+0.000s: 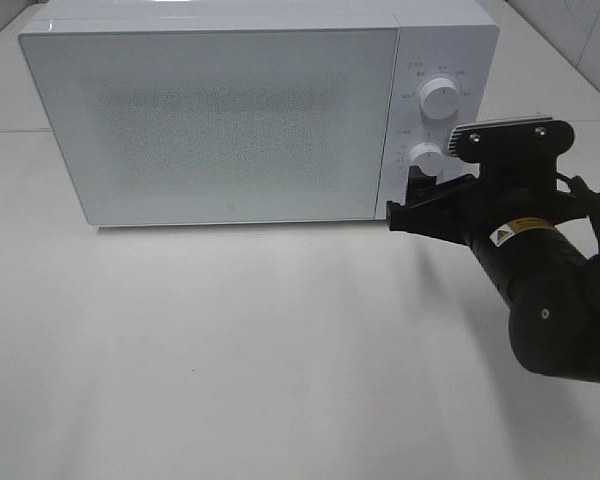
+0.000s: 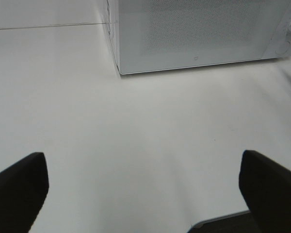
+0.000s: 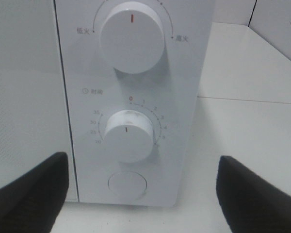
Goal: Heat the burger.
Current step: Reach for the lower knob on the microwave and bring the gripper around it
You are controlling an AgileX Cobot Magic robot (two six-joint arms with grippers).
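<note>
Burger unseen, perhaps inside the shut microwave. Right fingers, apart, hang at six o'clock below the timer knob; closing that low could miss it. Left fingers apart above the worktop.

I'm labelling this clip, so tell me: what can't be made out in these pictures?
- Burger: in no view; the microwave door is shut and frosted, hiding the inside.
- Left gripper: outside the high view; the wrist view's edge cuts its fingers.
- Lower knob: high view, markings too small to read.
- Upper knob: right wrist view, the picture's edge cuts its scale.
</note>
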